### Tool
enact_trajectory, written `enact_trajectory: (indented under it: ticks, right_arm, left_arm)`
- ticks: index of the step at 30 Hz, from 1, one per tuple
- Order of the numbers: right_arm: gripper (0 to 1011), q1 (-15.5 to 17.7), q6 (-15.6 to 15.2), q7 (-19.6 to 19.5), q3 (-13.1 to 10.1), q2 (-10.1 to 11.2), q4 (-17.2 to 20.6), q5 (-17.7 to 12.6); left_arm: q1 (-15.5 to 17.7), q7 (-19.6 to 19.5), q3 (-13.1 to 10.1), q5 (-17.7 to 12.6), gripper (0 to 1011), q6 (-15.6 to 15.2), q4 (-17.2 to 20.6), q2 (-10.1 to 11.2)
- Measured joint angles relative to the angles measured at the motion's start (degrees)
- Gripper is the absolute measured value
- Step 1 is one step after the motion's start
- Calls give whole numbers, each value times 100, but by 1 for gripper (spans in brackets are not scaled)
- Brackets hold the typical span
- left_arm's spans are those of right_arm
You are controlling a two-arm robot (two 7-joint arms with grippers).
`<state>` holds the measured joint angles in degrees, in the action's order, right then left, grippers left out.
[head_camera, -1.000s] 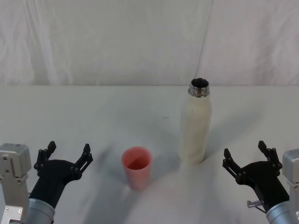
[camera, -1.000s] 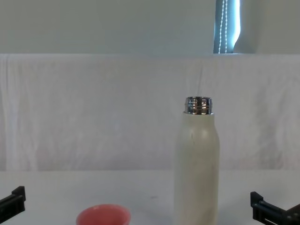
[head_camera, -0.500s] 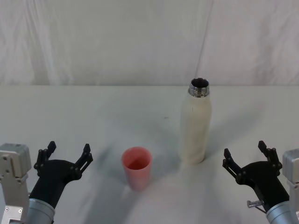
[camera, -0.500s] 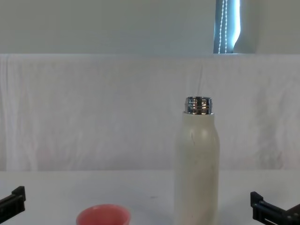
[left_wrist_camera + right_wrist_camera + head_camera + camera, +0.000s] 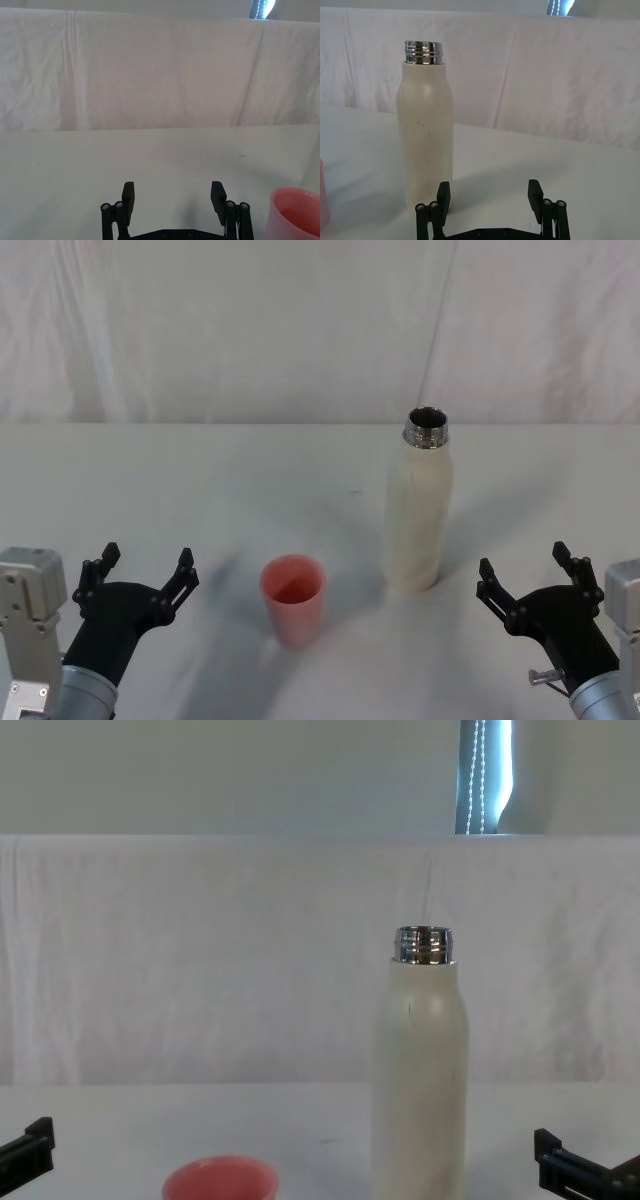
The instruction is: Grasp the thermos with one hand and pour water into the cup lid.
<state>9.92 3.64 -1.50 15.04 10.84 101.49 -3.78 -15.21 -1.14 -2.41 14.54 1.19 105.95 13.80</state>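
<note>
The thermos (image 5: 419,510) stands upright on the white table, cream-white with an uncapped chrome neck; it also rises in the chest view (image 5: 421,1070) and the right wrist view (image 5: 425,125). The salmon-pink cup lid (image 5: 292,599) sits upright to its left and nearer me, its rim low in the chest view (image 5: 220,1180) and at the edge of the left wrist view (image 5: 296,210). My right gripper (image 5: 530,575) (image 5: 489,195) is open, near the table's front right, short of the thermos. My left gripper (image 5: 143,570) (image 5: 173,196) is open at the front left, apart from the cup lid.
A white cloth backdrop (image 5: 300,330) hangs behind the table's far edge. A bright window strip (image 5: 485,775) shows above the backdrop. Bare white tabletop (image 5: 200,480) spreads around both objects.
</note>
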Motion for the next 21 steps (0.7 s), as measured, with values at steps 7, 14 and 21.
enact_trajectory:
  ticks: [7,14,21]
  right_arm:
    - [1000,0,0,0,0,0,0,0]
    - [1000,0,0,0,0,0,0,0]
    - [1000,0,0,0,0,0,0,0]
  left_arm:
    - [0,0,0,0,1001,0,0,0]
    - [0,0,0,0,1001,0,0,0]
    - [0,0,0,0,1001,0,0,0]
